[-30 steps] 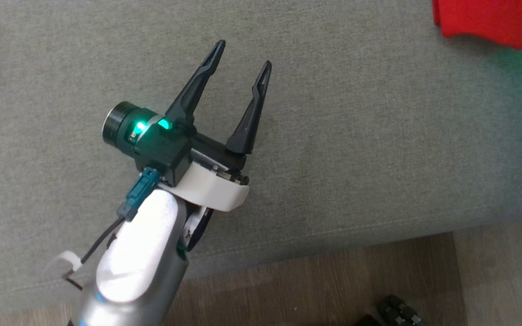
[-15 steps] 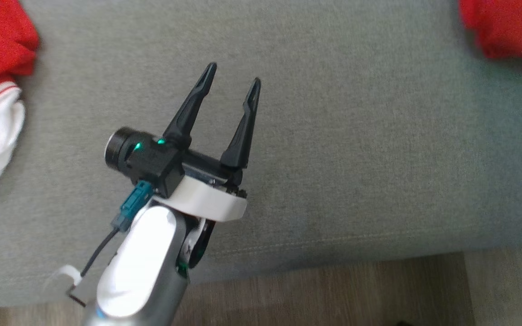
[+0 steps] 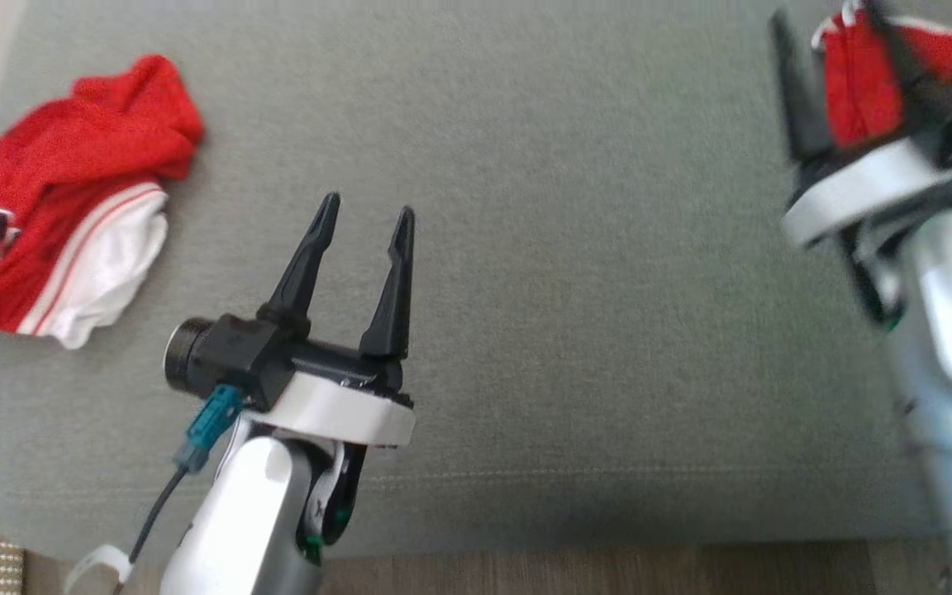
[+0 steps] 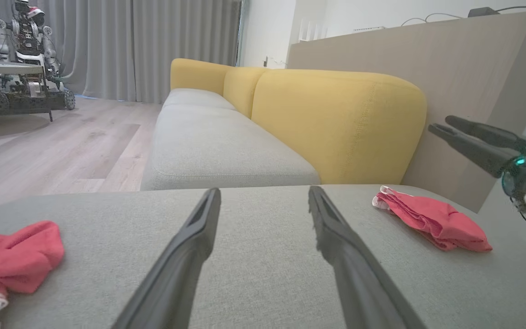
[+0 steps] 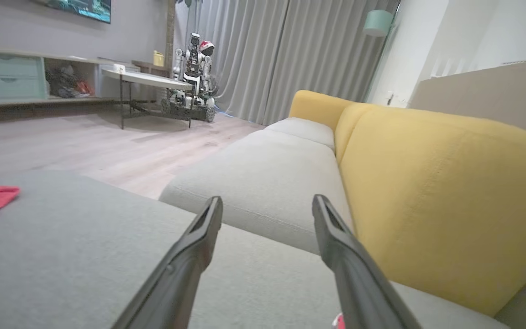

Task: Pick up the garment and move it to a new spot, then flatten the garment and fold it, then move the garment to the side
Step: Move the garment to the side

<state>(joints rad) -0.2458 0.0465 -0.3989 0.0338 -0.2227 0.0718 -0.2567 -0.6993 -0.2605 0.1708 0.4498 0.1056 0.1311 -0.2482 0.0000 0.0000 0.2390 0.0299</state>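
A crumpled red and white garment [image 3: 71, 190] lies at the far left of the grey cushion [image 3: 575, 297]; the left wrist view shows it at the lower left [image 4: 12, 256]. A second red garment [image 3: 856, 91] lies at the far right [image 4: 432, 219]. My left gripper [image 3: 368, 211] hovers open over the bare middle of the cushion, holding nothing [image 4: 264, 192]. My right gripper [image 3: 827, 16], blurred, stands open just in front of the right garment, and its jaws are empty in the right wrist view [image 5: 267, 201].
The cushion's front edge [image 3: 608, 537] runs along the bottom, with wood floor [image 3: 608, 574] below it. A yellow backrest [image 4: 336, 123] and a long grey sofa seat [image 4: 217, 146] lie beyond. Another robot [image 5: 194, 73] and a low table [image 5: 149, 80] stand far off.
The head camera has swung, so the left garment is now mostly in view. My right gripper has come into view at the upper right. The left gripper stays open.
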